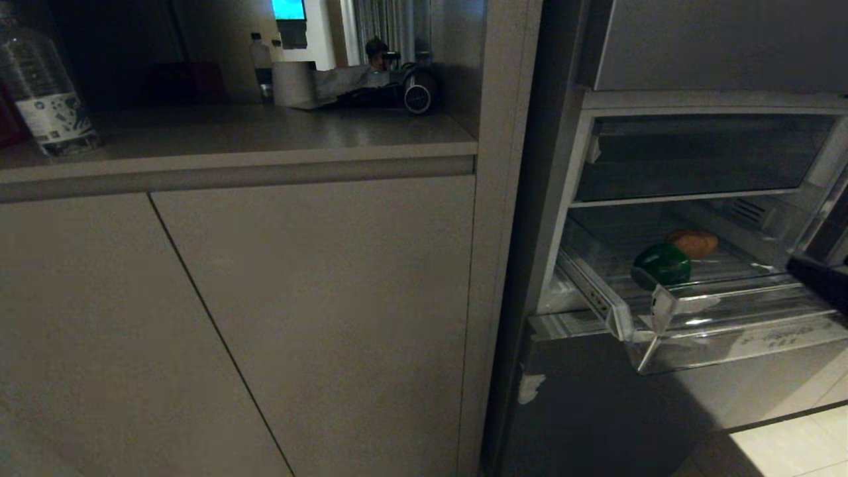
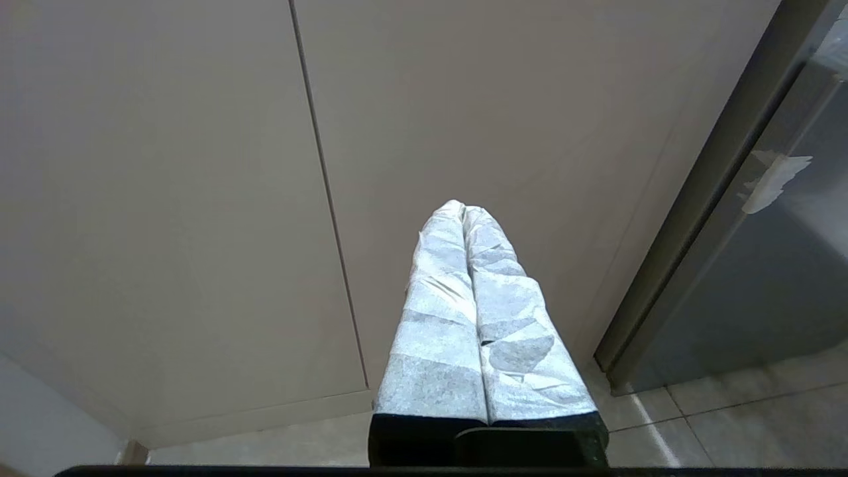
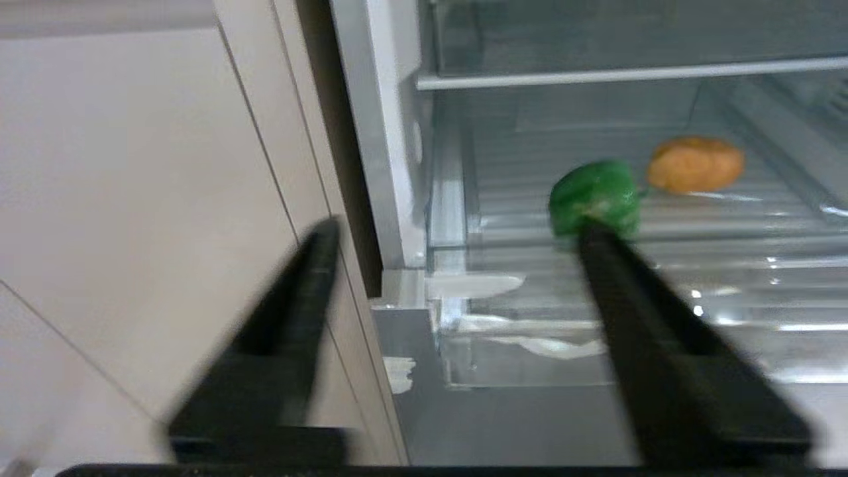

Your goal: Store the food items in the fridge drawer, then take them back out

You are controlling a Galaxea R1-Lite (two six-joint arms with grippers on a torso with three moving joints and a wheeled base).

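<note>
The green pepper and the brown potato lie touching side by side in the clear fridge drawer, which stands pulled out. So the storing looks done, bar perhaps sliding the drawer shut, and the taking out is left. The right end effector hangs outside the drawer front, spread wide and empty. The left end effector is pressed together, parked by the cabinet doors.

You see a glossy, ribbed clear-plastic fridge drawer, a matt rough-skinned potato, a smooth shiny green pepper, and matt cabinet doors.
</note>
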